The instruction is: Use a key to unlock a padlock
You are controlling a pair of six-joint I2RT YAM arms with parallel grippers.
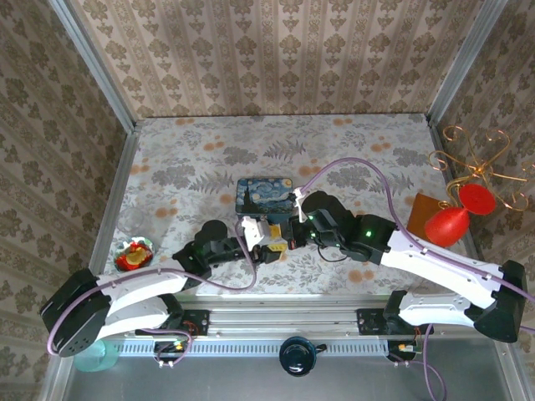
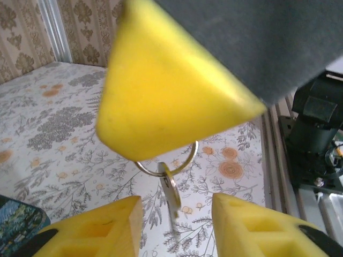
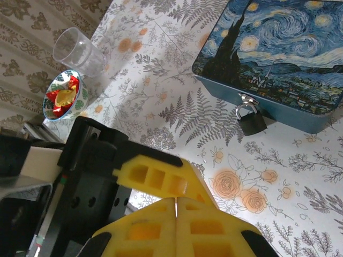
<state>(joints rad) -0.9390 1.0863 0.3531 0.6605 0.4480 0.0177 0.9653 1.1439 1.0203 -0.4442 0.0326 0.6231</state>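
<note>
Yellow jaws of the right gripper [image 3: 176,214] are clenched; in the left wrist view they appear to pinch the ring [image 2: 166,165], from which the key [image 2: 171,195] hangs blade down. The left gripper [image 2: 177,206] has its jaws released, one on each side of the key, neither clearly touching it. The padlock [image 3: 251,122] hangs, shackle closed, from the hasp on the side wall of the tin [image 3: 278,53], low against the counter [image 3: 177,96]; both grippers sit just beside the tin, on its arm-facing side.

The step in hand looks like handing the key over. The left jaws should close flat on the key's head, leaving the blade free and straight, before the right lets go; a skewed grip would spoil the aim at the keyhole.

Count: one padlock; one key; one ring; one tin; one bowl [image 3: 63,96]; two cups [image 3: 77,53]; two grippers.
</note>
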